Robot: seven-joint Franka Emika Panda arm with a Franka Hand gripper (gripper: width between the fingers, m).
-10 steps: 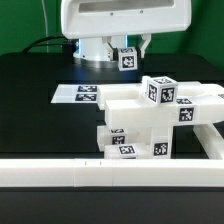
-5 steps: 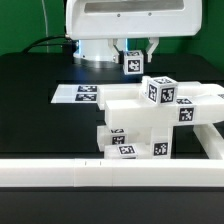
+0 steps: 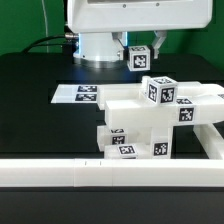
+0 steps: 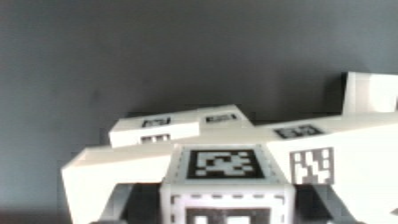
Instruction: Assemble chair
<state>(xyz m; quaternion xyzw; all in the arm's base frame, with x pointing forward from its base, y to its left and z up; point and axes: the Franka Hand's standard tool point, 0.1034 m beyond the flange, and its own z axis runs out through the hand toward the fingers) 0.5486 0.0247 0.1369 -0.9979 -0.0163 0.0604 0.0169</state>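
Currently the gripper (image 3: pixel 139 46) hangs above the table (image 3: pixel 30 80) behind the partly built chair (image 3: pixel 150 125), clenched on a small white tagged part (image 3: pixel 139 57). The exterior view shows that part caught between the two fingers, clear of everything below it. The wrist view shows the same part (image 4: pixel 224 170) close under the camera, its tag face square to the lens, with the chair (image 4: pixel 196 135) lying beyond it.

The chair sits near the middle of the table, toward the exterior view's right, its stacked white blocks just behind the low white border rail (image 3: pixel 90 172). The marker board (image 3: pixel 85 93) lies flat at the exterior view's left of the chair, touching or nearly touching its base; which one cannot be told.

Risks, as judged from this position:
- Only a short stretch of the part appears to be pinched. A sideways knock against the chair's raised tagged block (image 3: pixel 160 92) could twist it in the fingers or pull it free.
- The receiving hole or socket is not visible in either view. A descent off line would land the part on a flat face and push the loose assembly across the table.
- The chair is not seen to be clamped. Downward pressure at an edge could tip or slide it against the rail.
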